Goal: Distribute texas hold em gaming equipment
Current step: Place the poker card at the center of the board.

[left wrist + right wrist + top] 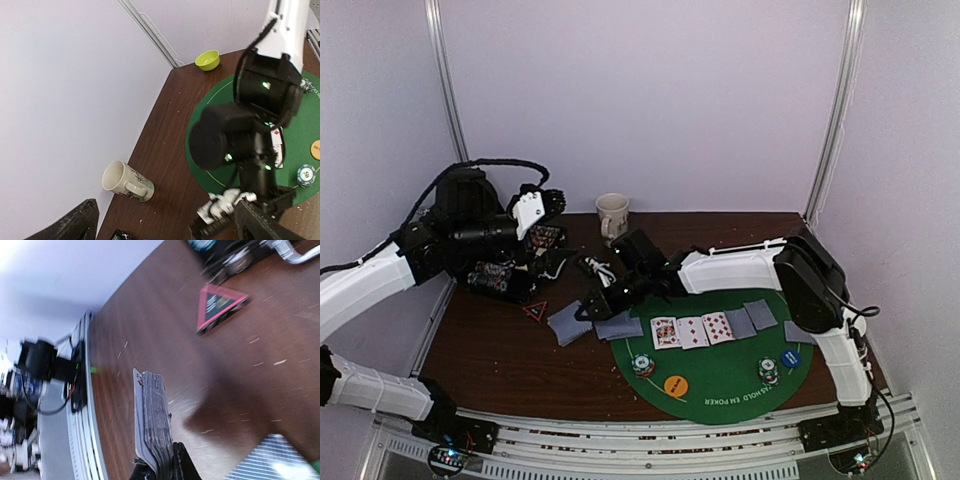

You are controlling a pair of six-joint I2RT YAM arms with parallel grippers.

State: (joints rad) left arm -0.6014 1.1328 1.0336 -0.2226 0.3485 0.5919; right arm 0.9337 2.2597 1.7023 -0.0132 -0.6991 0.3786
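Deck of cards (152, 421) is clamped edge-on in my right hand (589, 306), just left of the green mat (720, 388); my left hand (535, 212) is wide open and well apart.

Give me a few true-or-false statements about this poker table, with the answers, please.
1. Three cards lie face up on the green mat. True.
2. The right hand is empty. False: it pinches a stack of cards.
3. The left hand is open and holds nothing. True.
4. The mug stands on the green mat. False: it sits off the mat, on the brown tabletop near the back wall.
5. An orange disc lies on the mat. True.
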